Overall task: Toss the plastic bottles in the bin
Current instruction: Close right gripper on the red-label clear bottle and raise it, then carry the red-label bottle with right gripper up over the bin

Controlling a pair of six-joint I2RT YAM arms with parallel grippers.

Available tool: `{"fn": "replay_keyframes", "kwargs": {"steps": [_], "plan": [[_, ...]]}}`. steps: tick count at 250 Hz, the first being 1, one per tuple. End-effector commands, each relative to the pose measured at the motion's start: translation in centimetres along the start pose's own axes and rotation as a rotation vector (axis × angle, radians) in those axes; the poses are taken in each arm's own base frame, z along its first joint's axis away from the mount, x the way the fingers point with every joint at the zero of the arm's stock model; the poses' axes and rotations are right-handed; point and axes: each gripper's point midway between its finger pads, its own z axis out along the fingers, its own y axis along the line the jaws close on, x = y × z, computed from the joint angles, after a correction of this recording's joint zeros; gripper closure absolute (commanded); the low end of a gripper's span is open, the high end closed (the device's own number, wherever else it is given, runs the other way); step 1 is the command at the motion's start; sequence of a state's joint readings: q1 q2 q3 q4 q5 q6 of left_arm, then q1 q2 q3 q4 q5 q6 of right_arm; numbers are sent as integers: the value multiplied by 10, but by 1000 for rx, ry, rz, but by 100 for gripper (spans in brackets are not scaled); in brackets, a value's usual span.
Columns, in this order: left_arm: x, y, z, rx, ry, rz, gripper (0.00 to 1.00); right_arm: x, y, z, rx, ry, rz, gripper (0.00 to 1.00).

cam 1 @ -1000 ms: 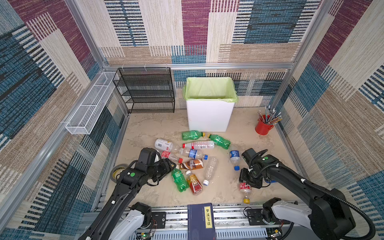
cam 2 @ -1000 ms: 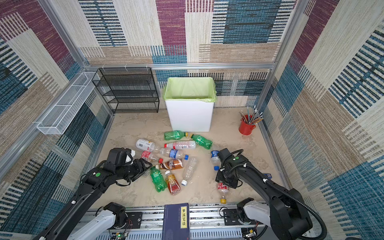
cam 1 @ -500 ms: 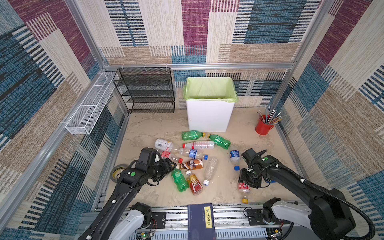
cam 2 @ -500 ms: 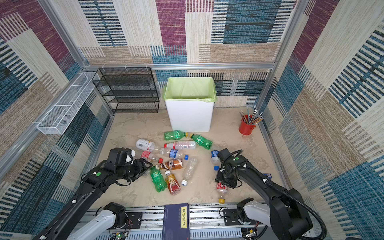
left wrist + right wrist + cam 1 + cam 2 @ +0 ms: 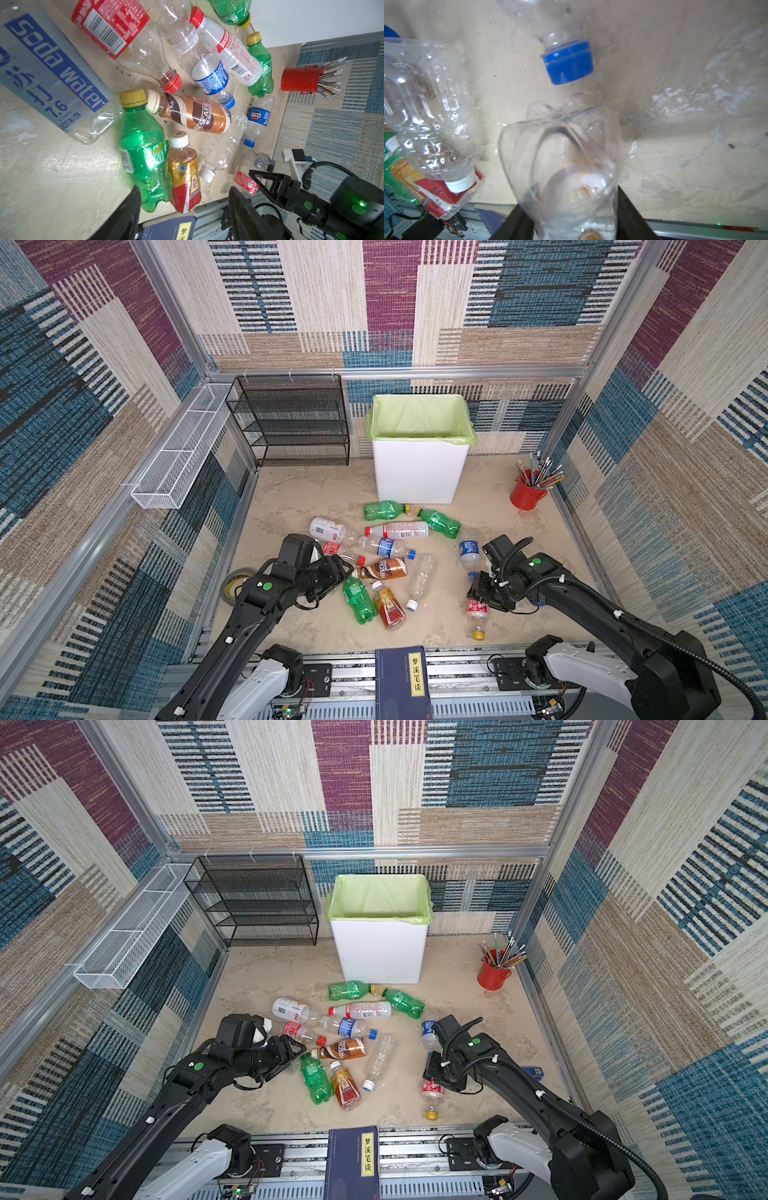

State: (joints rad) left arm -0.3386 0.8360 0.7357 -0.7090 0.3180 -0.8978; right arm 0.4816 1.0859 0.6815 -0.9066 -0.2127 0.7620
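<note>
In a top view, the bottles [image 5: 384,547] are lying on the floor [image 5: 299,502] before the bin [image 5: 417,475] (green-bagged). In the left wrist view, the left gripper [image 5: 184,193] is gaping empty over them. In the right wrist view, the right gripper [image 5: 569,203] is clasping a clear bottle [image 5: 560,162].

We read "soda water", "7.6" and the characters 苏打 on the blue label of a large clear bottle [image 5: 56,68], and "NESCAFE" on the brown coffee bottle [image 5: 195,114]. A small clear bottle [image 5: 258,115] carries the Pepsi roundel on its blue label. The dark blue book [image 5: 399,689] at the front rail bears 梦溪笔谈 on a yellow strip.
</note>
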Motion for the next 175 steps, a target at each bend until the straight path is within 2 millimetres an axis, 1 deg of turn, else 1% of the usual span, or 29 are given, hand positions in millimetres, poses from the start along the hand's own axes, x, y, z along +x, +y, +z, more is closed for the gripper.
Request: {"fn": "replay_keyframes", "kwargs": {"steps": [1, 62, 99, 144, 175], "plan": [[-3, -3, -1, 13, -12, 5, 32, -5, 18, -3, -72, -24, 5, 51], [-3, -4, -2, 13, -14, 2, 32, -1, 37, -1, -153, -34, 6, 52], [-3, -3, -2, 11, -15, 0, 32, -3, 50, -4, -199, -58, -11, 52], [-3, -2, -4, 6, -16, -2, 32, -15, 65, -15, -267, -134, -18, 53], [-3, -2, -5, 2, -18, -2, 32, -33, 82, -34, -314, -220, -44, 53]]}}
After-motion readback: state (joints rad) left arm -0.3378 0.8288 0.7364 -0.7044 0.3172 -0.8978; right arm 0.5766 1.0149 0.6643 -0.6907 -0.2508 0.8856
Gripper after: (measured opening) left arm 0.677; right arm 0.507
